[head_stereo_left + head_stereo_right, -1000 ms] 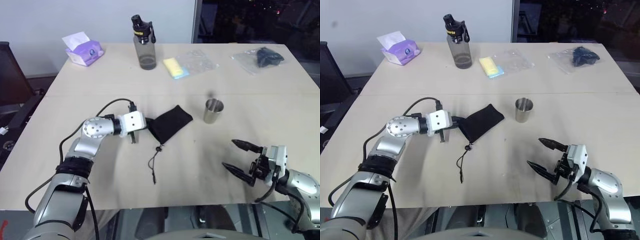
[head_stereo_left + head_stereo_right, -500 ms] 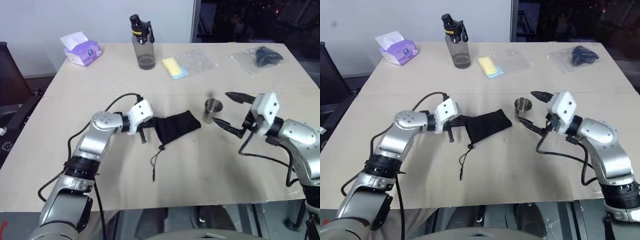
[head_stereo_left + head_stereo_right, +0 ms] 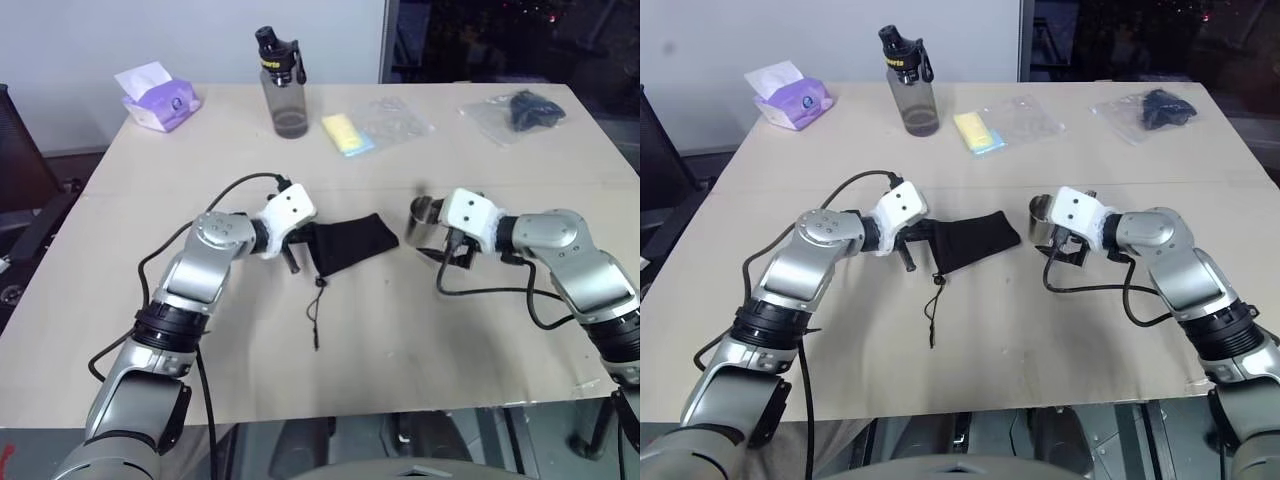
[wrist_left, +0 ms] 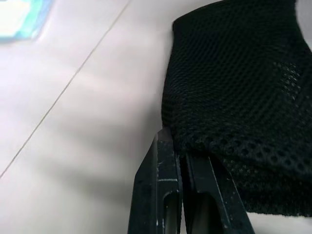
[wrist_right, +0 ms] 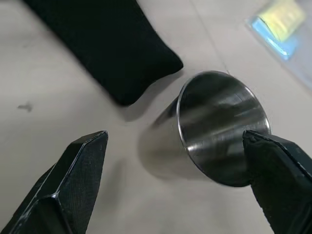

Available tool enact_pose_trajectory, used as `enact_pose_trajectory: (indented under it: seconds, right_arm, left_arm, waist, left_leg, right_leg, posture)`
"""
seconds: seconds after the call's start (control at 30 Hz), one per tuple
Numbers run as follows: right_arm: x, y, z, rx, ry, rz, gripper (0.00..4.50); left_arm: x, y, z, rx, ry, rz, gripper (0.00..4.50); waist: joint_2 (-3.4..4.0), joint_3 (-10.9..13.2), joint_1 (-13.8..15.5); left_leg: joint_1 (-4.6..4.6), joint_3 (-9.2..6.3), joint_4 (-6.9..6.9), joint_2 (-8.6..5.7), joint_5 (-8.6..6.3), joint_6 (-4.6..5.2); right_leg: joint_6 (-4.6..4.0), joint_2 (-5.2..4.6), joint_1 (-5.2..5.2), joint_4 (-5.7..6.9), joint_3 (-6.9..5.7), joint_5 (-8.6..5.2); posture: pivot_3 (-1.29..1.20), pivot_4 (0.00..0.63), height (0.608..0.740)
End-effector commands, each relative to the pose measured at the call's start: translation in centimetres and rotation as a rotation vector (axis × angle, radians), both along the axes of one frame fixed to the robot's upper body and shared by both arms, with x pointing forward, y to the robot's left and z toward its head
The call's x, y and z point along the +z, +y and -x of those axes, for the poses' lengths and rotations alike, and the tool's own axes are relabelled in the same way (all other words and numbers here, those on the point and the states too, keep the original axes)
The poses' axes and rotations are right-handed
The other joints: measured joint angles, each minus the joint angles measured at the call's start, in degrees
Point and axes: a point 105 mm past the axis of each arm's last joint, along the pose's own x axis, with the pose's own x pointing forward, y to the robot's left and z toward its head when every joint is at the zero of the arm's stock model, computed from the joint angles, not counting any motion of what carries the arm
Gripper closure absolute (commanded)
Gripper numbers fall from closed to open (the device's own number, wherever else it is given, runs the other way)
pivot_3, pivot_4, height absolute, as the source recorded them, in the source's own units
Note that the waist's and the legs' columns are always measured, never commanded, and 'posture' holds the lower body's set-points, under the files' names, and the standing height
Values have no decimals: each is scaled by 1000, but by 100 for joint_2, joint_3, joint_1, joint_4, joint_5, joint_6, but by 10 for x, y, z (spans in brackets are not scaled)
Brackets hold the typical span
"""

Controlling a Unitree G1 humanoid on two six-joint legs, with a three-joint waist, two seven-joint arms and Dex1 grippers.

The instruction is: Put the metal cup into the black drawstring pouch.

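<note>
Centrally on the table (image 3: pixel 200 400), the left gripper (image 4: pixel 181 161) is pinching the black drawstring pouch (image 3: pixel 350 243) by its edge while the right gripper (image 5: pixel 175 161), jaws spread, is straddling the upright metal cup (image 5: pixel 214 141); closing squarely about mid-wall should avoid tipping it.
</note>
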Motion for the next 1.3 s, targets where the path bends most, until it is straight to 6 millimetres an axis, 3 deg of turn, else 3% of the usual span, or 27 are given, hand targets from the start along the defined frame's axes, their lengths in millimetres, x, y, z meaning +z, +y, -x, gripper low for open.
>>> enact_pose_trajectory:
  seconds: [0.03, 0.27, 0.43, 0.57, 0.7, 0.8, 0.87, 0.97, 1.1, 1.23, 1.3]
  right_arm:
    - [3, -6, 0, -2, -20, 28, 1366]
    - [-7, -22, 7, -55, 34, 59, 4443]
    - [-10, -30, 9, -100, 53, 38, 4443]
    - [4, -29, 5, -140, 34, -65, 4443]
    - [43, -10, 11, -61, 1, -321, 4443]
    - [83, 13, 38, 123, 5, -533, 4443]
    - [94, 25, 54, 201, 31, -576, 4443]
    - [93, 36, 62, 220, 35, -563, 4443]
    - [88, 32, 64, 197, 42, -542, 4443]
    - [70, 45, 92, 304, 152, -471, 4443]
    - [65, 51, 94, 305, 164, -463, 4443]
  left_arm:
    - [23, -1, -2, 32, -52, 54, 4500]
    - [38, -9, -7, 133, 80, 271, 4500]
    - [41, -26, -1, 146, 230, 408, 4500]
    - [48, -43, 5, 157, 334, 517, 4500]
    - [50, -56, 2, 208, 418, 582, 4500]
    - [54, -65, -3, 227, 441, 613, 4500]
    - [55, -70, -6, 235, 435, 614, 4500]
    - [53, -75, -7, 235, 429, 602, 4500]
    - [51, -71, -11, 267, 424, 594, 4500]
    - [51, -65, -18, 353, 456, 619, 4500]
    - [54, -68, -18, 357, 479, 648, 4500]
  waist:
    - [0, 0, 0]
    - [-5, 4, 1]
    - [-12, 5, -16]
    - [-16, 7, -4]
    - [-20, 10, -2]
    - [-17, 11, -10]
    - [-17, 11, -10]
    - [-17, 11, -2]
    - [-17, 11, 4]
    - [-20, 13, 11]
    - [-20, 13, -5]
  left_leg:
    - [2, -1, 0, 0, 0, 0]
    - [3, -4, 3, 1, 0, 0]
    - [7, -3, 4, 0, 0, 0]
    - [5, -7, 3, 0, 0, 0]
    - [2, -8, 8, -3, 1, -1]
    - [4, -11, 5, -2, 1, -1]
    - [6, -14, 2, -2, 1, -1]
    - [5, -25, 0, -2, 0, -1]
    - [3, -23, 0, -6, 1, -2]
    - [1, -23, 1, -13, 1, -1]
    - [0, -23, 1, -13, 1, -1]
  right_leg:
    - [0, 0, 0, 2, -1, 0]
    - [1, 1, 3, 5, -4, 0]
    - [1, 1, 3, 8, -1, 1]
    - [1, 2, 3, 9, -4, 1]
    - [2, 0, 4, 9, -3, 2]
    - [2, 1, 4, 10, -3, 2]
    - [2, 2, 3, 12, -4, 2]
    - [1, 1, 4, 11, -15, 2]
    - [1, -2, 4, 11, -14, 2]
    - [1, -9, 5, 9, -12, 2]
    - [1, -9, 5, 8, -13, 2]
  posture:
    - [0, 150, 740]
    - [0, 150, 740]
    - [0, 150, 740]
    - [0, 150, 740]
    - [0, 150, 740]
    - [0, 150, 740]
    - [0, 150, 740]
    - [0, 150, 740]
    - [0, 150, 740]
    - [0, 150, 740]
    - [0, 150, 740]
